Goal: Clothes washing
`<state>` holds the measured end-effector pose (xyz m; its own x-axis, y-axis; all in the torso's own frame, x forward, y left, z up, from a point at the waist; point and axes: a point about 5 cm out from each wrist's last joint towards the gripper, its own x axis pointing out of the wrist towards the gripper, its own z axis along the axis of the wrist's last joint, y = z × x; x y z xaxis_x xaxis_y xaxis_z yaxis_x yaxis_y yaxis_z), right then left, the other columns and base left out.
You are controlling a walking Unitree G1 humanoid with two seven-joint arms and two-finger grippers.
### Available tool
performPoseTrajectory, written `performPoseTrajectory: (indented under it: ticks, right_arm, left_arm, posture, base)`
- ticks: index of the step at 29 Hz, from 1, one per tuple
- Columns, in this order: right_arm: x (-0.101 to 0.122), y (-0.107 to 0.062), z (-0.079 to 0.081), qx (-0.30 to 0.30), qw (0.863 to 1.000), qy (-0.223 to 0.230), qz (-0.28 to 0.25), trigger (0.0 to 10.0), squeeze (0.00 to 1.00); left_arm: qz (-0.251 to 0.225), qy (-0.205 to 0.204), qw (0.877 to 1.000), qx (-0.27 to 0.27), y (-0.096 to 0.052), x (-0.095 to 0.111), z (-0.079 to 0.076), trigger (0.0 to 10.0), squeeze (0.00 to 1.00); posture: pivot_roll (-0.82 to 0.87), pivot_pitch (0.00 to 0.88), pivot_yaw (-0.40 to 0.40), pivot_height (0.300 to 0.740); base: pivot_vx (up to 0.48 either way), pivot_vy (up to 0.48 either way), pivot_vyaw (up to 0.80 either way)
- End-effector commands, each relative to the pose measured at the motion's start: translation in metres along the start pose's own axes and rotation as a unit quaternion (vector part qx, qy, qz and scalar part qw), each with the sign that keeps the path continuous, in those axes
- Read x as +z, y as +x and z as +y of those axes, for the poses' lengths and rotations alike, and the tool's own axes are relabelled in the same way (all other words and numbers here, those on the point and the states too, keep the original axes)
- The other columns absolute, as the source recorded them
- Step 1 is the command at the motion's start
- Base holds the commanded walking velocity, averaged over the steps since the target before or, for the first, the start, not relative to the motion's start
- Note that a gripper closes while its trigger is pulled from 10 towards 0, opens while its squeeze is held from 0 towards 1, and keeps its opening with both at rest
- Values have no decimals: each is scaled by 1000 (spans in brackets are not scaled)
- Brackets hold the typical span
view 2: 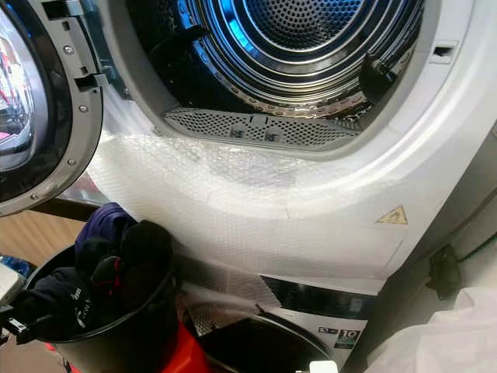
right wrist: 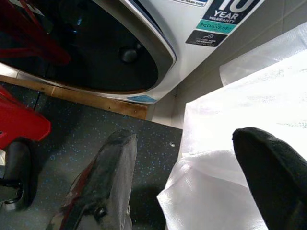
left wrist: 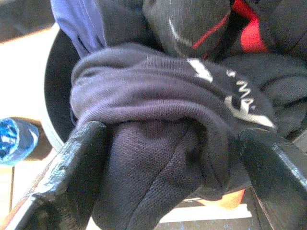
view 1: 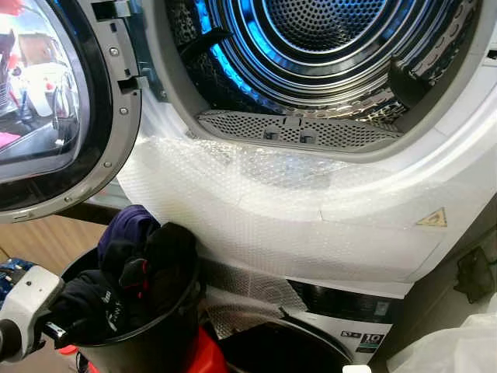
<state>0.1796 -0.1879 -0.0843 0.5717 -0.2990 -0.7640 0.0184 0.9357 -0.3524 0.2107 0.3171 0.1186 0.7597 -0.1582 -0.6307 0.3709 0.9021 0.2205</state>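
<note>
A black bucket (view 1: 159, 338) stands on a red support at the lower left, heaped with dark clothes (view 1: 147, 252): navy, black and a bit of red. My left gripper (left wrist: 172, 139) is at the bucket's near left rim. It is open, with its fingers (left wrist: 79, 158) on either side of a dark navy garment (left wrist: 158, 96) with white lettering. Above stands the upper machine's open drum (view 1: 326, 47), lit blue and empty, its round door (view 1: 54, 109) swung out to the left. My right gripper (right wrist: 184, 139) hangs open low over the dark floor, holding nothing.
Bubble wrap (view 1: 272, 210) covers the upper machine's front below the opening. Under it sits a second machine with a dark round door (right wrist: 86, 48). A red support is under the bucket. White plastic sheeting (view 1: 450, 342) is piled at the lower right.
</note>
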Motion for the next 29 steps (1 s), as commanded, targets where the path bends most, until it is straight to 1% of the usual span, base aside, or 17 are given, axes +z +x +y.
performPoseTrajectory:
  ticks: [1, 3, 5, 7, 9, 14, 17, 18, 20, 21, 23, 24, 25, 27, 29]
  right_arm:
    - [2, 0, 3, 5, 1000, -2, -1, 10000, 0]
    - [2, 0, 2, 5, 1000, -2, -1, 10000, 0]
    - [2, 0, 2, 5, 1000, -2, -1, 10000, 0]
    - [3, 0, 3, 6, 1000, -1, -2, 10000, 0]
    - [3, 0, 3, 6, 1000, -1, -2, 10000, 0]
    - [3, 0, 2, 6, 1000, -2, -2, 10000, 0]
    - [3, 0, 3, 6, 1000, -3, -2, 10000, 0]
    - [3, 0, 2, 6, 1000, -4, -2, 10000, 0]
    - [3, 0, 2, 5, 1000, -4, -3, 10000, 0]
    - [3, 0, 1, 4, 1000, -5, -4, 10000, 0]
    - [4, 1, 0, 3, 1000, -6, -5, 10000, 0]
    - [4, 1, 0, 3, 1000, -6, -5, 10000, 0]
    - [4, 1, -1, 1, 1000, -9, -6, 10000, 0]
    - [4, 1, -3, 0, 1000, -11, -6, 10000, 0]
    - [4, 2, -4, 0, 1000, -12, -7, 10000, 0]
  left_arm:
    - [20, 9, 1000, 12, 1, -3, 4, 10000, 0]
    - [27, -4, 999, 33, 5, -4, 9, 10000, 0]
    - [34, -3, 999, 42, 6, -5, 12, 10000, 0]
    - [63, -3, 995, 71, 7, -11, 19, 10000, 0]
    - [71, -5, 994, 86, 8, -12, 22, 10000, 0]
    - [64, -15, 992, 105, 14, -11, 25, 10000, 0]
    - [55, -34, 992, 106, 20, -11, 23, 10000, 0]
    - [65, -28, 990, 122, 23, -15, 25, 10000, 0]
    - [68, -27, 989, 128, 25, -16, 26, 10000, 0]
    - [61, -42, 989, 131, 29, -15, 25, 10000, 0]
    - [53, -49, 990, 123, 34, -12, 23, 10000, 0]
    - [53, -49, 990, 123, 34, -12, 23, 10000, 0]
    - [25, -93, 991, 97, 41, -8, 17, 10000, 0]
    - [6, -128, 989, 70, 46, -5, 12, 10000, 0]
    - [0, -141, 989, 52, 49, -4, 9, 10000, 0]
  posture:
    - [274, 0, 59, 740]
    - [274, 0, 59, 740]
    - [274, 0, 59, 740]
    - [270, 0, 59, 740]
    - [270, 0, 59, 740]
    - [268, 0, 58, 740]
    - [261, 0, 56, 740]
    - [256, 0, 54, 740]
    - [250, 0, 54, 740]
    - [247, 0, 50, 740]
    - [245, 0, 47, 740]
    - [245, 0, 47, 740]
    - [235, 0, 39, 740]
    - [229, 0, 35, 740]
    - [225, 0, 33, 740]
  base:
    - [0, 0, 0]
    - [0, 0, 0]
    - [0, 0, 0]
    - [0, 0, 0]
    - [0, 0, 0]
    - [0, 0, 0]
    - [0, 0, 0]
    - [0, 0, 0]
    - [0, 0, 0]
    - [0, 0, 0]
    - [0, 0, 0]
    - [0, 0, 0]
    - [0, 0, 0]
    - [0, 0, 0]
    - [0, 0, 0]
